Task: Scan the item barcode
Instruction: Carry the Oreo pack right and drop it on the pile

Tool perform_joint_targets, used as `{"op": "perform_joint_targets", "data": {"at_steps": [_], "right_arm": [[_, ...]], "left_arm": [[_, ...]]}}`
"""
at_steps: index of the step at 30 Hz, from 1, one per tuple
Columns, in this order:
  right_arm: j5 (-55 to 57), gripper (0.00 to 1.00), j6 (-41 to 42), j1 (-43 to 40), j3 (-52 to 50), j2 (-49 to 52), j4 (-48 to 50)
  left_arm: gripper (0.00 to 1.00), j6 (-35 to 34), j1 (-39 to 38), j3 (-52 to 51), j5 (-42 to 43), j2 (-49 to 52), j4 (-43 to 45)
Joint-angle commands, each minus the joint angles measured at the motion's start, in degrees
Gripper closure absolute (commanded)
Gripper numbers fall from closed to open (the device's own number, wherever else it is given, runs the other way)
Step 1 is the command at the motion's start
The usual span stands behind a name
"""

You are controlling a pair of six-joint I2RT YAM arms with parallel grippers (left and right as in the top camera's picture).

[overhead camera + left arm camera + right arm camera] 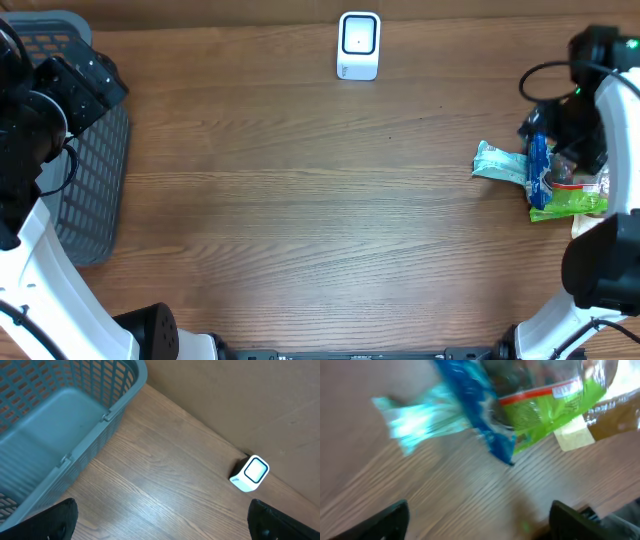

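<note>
Left arm (45,270) on my overhead: it comes up from its base at about 7 o'clock and runs toward 10 o'clock, with the black left wrist (50,100) folded in at the 9 o'clock edge. The left gripper (167,522) is spread wide, with its dark fingers (57,520) sitting at 8 and 4 o'clock of its own camera. Over to the right arm (600,275): it rises from 5 o'clock, the elbow bulks at 4 o'clock, and the right wrist (585,110) sits at 3 o'clock with a small green light showing. The right gripper (482,522) has its jaws standing well apart too, tips at 8 and 4 o'clock, and that view is smeared.
</note>
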Motion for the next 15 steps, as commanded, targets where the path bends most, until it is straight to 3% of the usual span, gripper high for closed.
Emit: {"op": "perform_joint_targets", "data": {"at_steps": [1,9,15], "right_arm": [[-10.0,0.03,-8.0,4.9,12.0,-5.6,-1.6],[-16.6,0.00,-9.7,16.3,27.5,-16.8,-1.4],[-17.2,0.00,-9.7,19.9,28.5,-25.1,-1.5]], "left_arm": [[0.00,0.7,0.2,-0.1,-0.3,0.3,0.1],[0.00,0.7,0.2,-0.1,-0.3,0.3,0.1],[0.00,0.7,0.2,-0.1,-0.3,0.3,0.1]]}}
